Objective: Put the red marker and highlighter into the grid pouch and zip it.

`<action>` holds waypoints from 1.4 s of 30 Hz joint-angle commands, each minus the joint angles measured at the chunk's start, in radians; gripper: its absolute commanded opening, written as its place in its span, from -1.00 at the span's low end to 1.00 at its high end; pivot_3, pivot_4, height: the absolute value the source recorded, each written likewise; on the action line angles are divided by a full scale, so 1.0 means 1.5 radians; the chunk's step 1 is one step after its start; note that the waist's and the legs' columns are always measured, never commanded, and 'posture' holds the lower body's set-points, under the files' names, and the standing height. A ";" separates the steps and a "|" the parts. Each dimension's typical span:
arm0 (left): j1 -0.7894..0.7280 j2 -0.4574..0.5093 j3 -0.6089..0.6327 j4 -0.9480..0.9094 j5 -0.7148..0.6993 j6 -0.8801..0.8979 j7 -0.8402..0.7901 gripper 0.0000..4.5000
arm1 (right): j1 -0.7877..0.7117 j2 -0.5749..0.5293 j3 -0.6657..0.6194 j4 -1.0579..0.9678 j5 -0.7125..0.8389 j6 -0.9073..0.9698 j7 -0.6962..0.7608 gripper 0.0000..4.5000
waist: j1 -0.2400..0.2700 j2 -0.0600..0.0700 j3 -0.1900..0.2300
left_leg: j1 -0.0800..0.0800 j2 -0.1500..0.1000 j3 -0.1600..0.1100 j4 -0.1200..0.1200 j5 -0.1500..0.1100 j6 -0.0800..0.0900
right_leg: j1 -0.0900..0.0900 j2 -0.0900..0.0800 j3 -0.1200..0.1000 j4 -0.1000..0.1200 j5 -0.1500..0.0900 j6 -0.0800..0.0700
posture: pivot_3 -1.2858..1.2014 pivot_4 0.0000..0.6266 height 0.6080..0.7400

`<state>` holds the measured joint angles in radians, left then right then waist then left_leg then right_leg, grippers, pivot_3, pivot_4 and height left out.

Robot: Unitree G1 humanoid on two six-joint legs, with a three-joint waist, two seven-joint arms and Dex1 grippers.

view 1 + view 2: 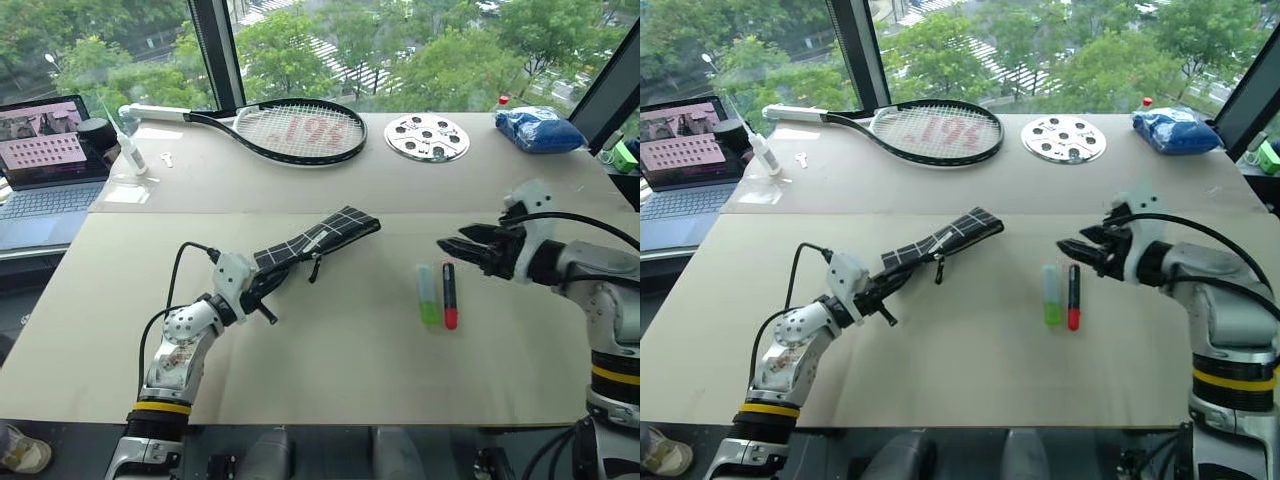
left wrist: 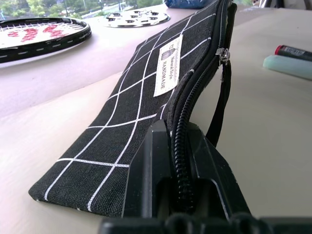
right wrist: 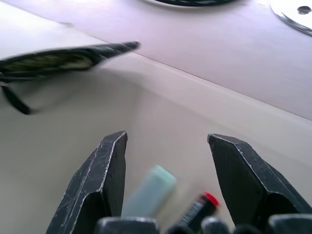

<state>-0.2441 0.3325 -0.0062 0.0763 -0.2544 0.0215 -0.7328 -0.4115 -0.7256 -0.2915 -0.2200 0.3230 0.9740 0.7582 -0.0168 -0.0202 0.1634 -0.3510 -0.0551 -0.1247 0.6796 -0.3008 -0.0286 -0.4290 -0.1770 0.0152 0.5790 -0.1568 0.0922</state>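
Note:
My left gripper [image 1: 262,290] is shut on the near end of the grid pouch [image 1: 320,238], a black fabric pouch with white grid lines and a white label [image 2: 168,66]. The pouch sticks out slanted above the table, its zipper edge gaping and the slider [image 2: 224,55] about midway along. To its right the pale green highlighter [image 1: 428,294] and the red marker [image 1: 450,295] lie side by side on the table, marker on the right. My right gripper [image 1: 447,245] hangs open just above and beyond them, empty; between its fingers I see the highlighter [image 3: 148,195] and marker [image 3: 197,209].
At the back lie a tennis racket [image 1: 300,130], a round white perforated disc [image 1: 427,137] and a blue bag [image 1: 540,130]. A laptop [image 1: 45,160] and a white bottle [image 1: 130,150] stand at the far left. The table [image 1: 340,370] ends near my arms.

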 commanded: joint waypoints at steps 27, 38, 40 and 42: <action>-0.017 -0.018 -0.007 0.026 -0.005 -0.030 -0.019 -1.00 | 0.137 0.083 0.015 -0.101 0.022 0.108 -0.199 0.31 | 0.002 0.000 0.000 | 0.002 0.000 0.000 0.001 0.000 0.000 | 0.003 0.000 0.000 -0.001 0.000 0.001 | 0.03 -0.52 1.00; -0.021 -0.015 -0.004 0.030 -0.005 -0.031 -0.018 -1.00 | 0.157 0.068 0.041 -0.112 0.022 0.109 -0.205 0.31 | 0.002 0.000 0.000 | 0.002 0.000 0.000 0.001 0.000 0.000 | 0.003 0.000 0.000 -0.001 0.000 0.001 | 0.03 -0.52 1.00; -0.021 -0.014 -0.004 0.028 -0.006 -0.030 -0.018 -1.00 | 0.169 0.066 0.047 -0.117 0.017 0.109 -0.211 0.20 | 0.003 0.000 0.000 | 0.002 0.000 0.000 0.001 0.000 0.000 | 0.003 0.000 0.000 -0.001 0.000 0.001 | 0.03 -0.52 1.00; -0.020 -0.014 -0.004 0.027 -0.006 -0.031 -0.019 -1.00 | 0.179 0.060 0.054 -0.113 0.008 0.098 -0.216 -0.01 | 0.003 0.000 0.000 | 0.002 0.000 0.000 0.001 0.000 0.000 | 0.004 0.000 0.000 -0.001 0.000 0.001 | 0.03 -0.52 1.00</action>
<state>-0.2640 0.3078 -0.0212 0.1348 -0.2553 -0.0018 -0.7601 -0.1649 -0.6207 -0.2259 -0.3804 0.3495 1.1309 0.4405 -0.0122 -0.0203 0.1632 -0.3478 -0.0556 -0.1248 0.6807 -0.3010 -0.0283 -0.4235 -0.1775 0.0149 0.5781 -0.1562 0.0934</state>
